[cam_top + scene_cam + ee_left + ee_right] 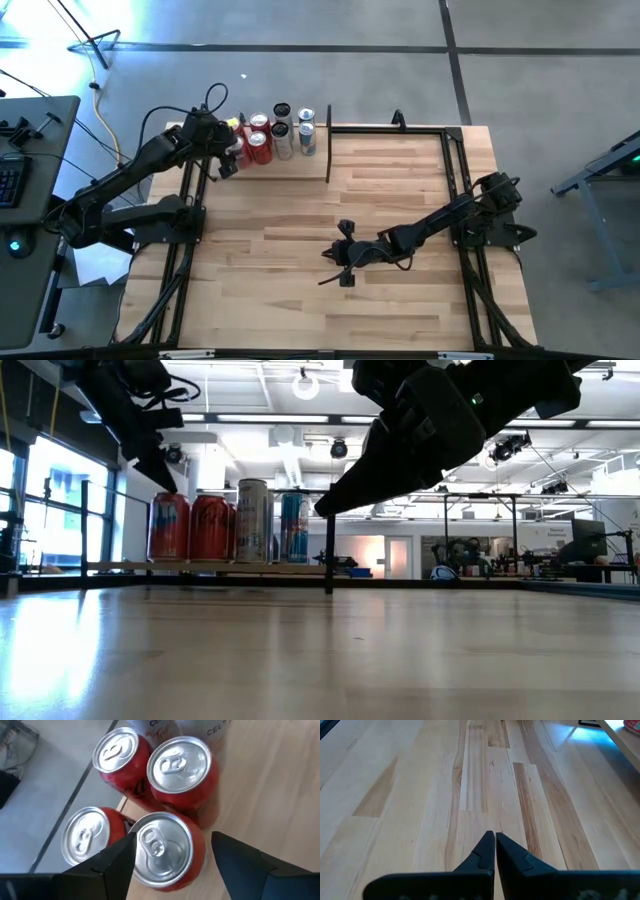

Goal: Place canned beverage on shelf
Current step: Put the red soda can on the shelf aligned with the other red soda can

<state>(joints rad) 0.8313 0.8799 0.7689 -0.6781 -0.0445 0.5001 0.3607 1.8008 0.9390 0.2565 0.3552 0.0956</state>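
The plank tabletop [400, 200] carries the shelf [290, 165] at its far left corner, a pale wood platform with a thin upright end panel [329, 140] on the side toward the table's middle. On the shelf stands a cluster of cans: red cans [259, 147] at the outer end, then taller silver and blue ones [306, 130] nearer the panel. The low view shows two red cans [190, 528], a tall silver can [254, 520] and a blue can [294, 527] side by side; their printing cannot be read there. In the left wrist view, pale cans at the back bear the letters "CEL" [218, 730] — the rest is cut off — and four red cans show closed silver tops with pull tabs. The left gripper [170, 857] hovers over the shelf's outer end, its fingers [117, 857] spread wide on either side of the nearest red can [162, 847], not visibly pressing it. The right gripper [495, 851] hangs above bare planks near the table's middle, well away from the shelf — fingers pressed together, holding nothing
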